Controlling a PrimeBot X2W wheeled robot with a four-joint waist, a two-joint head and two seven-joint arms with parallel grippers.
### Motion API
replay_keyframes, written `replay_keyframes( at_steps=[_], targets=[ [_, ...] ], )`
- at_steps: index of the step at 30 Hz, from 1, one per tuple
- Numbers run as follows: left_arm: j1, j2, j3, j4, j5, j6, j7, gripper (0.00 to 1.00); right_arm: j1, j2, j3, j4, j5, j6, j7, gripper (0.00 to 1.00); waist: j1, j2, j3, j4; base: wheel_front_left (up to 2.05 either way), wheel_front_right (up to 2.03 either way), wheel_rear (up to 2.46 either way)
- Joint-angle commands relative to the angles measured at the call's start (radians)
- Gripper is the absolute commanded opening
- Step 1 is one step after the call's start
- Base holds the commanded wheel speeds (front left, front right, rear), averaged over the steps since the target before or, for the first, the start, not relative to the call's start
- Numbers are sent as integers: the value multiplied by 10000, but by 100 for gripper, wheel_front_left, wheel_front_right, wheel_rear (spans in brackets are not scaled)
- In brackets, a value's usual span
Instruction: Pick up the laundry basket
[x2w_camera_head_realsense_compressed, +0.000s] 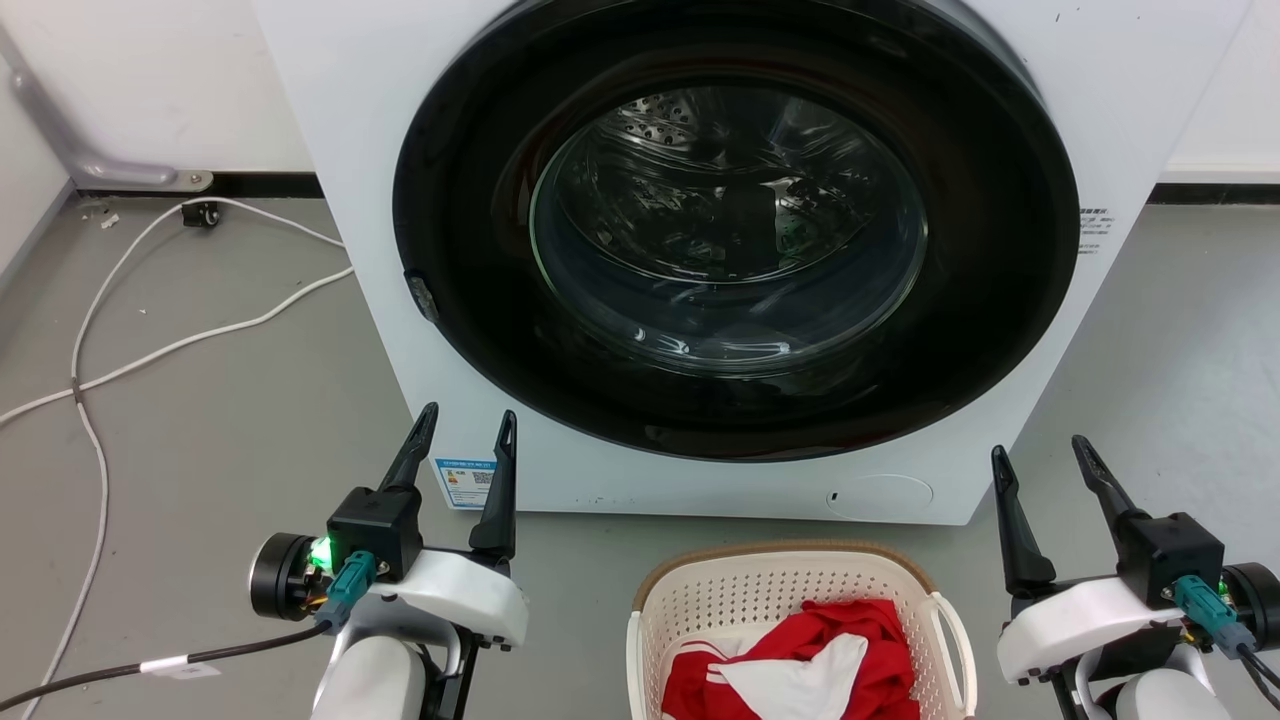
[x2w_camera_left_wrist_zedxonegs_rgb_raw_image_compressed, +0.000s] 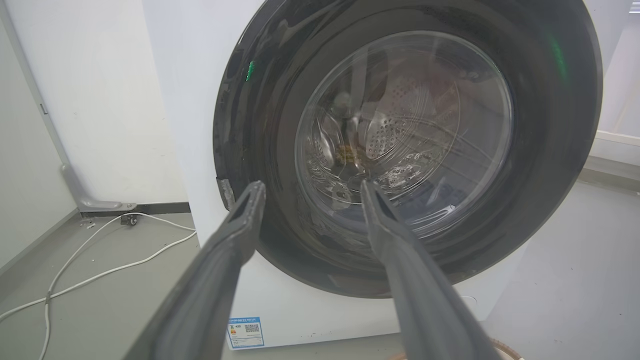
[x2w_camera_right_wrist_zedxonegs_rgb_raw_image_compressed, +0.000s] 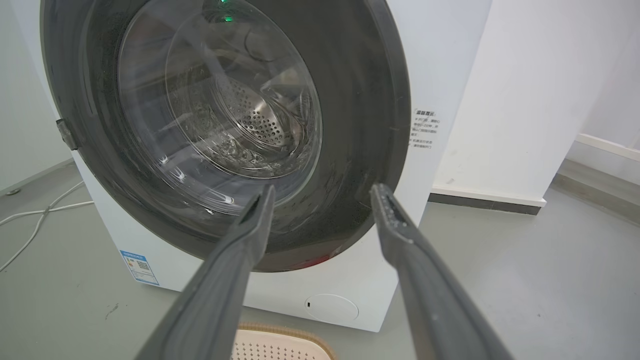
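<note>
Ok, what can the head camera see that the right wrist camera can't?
The head view adds the red and white clothes inside the laundry basket, and the left gripper, which is open. The right wrist view adds a green glint on the door glass. Both have the washing machine, its round door, the blue sticker, the basket's brown rim and the right gripper, open.

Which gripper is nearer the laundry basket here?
Right. The right gripper sits just beside the laundry basket on its right-handle side; the left gripper is off its left side with a wider stretch of floor between.
</note>
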Motion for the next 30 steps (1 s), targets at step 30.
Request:
replay_keyframes(
  at_steps=[30],
  targets=[
    [-916, -11, -606, 1483, -325, 159, -28, 100, -1195, 37, -370, 1745, 285, -3, 88, 100, 0, 0, 1996, -384, 0, 0, 0]
  ],
)
